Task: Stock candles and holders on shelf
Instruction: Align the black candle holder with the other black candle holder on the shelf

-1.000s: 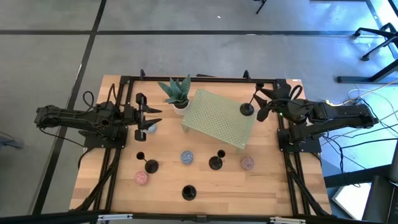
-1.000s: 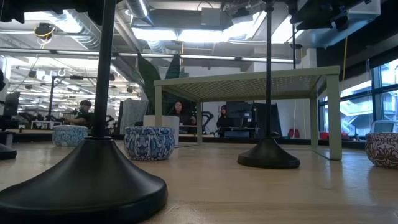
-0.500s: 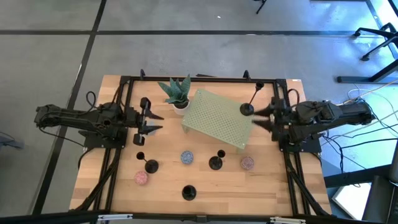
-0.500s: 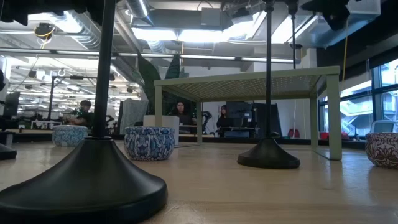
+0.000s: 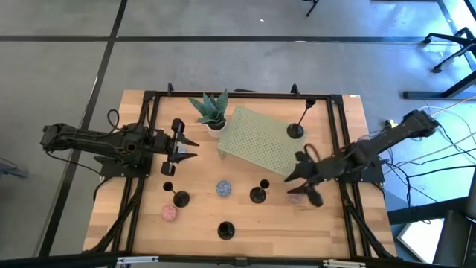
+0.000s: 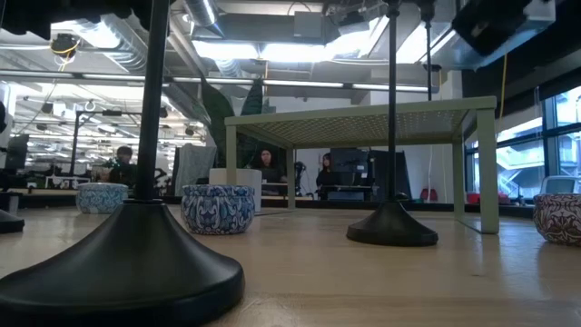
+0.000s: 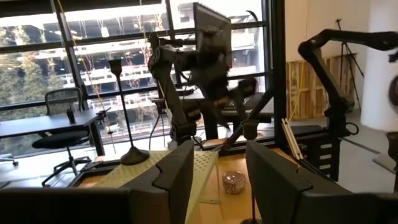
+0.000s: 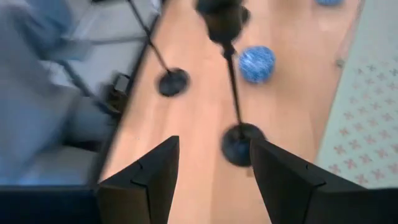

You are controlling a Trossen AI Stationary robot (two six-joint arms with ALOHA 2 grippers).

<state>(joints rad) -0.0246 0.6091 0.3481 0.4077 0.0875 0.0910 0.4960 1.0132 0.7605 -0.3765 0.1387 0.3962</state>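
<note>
A wooden desk (image 5: 245, 223) seen from above holds a pale green perforated shelf (image 5: 260, 141) near its far middle, beside a small potted plant (image 5: 210, 110). One black candle holder (image 5: 296, 131) stands on the shelf's right corner. Three more holders (image 5: 181, 198) stand on the desk in front, with a blue speckled candle (image 5: 223, 187) and a pink candle (image 5: 169, 213) among them. The right gripper (image 5: 303, 181), fingers spread apart, hovers over another pink candle (image 5: 294, 196) just in front of the shelf's right end. The left gripper (image 5: 181, 144), fingers also spread, waits at the desk's left side. No writing or labels can be read.
</note>
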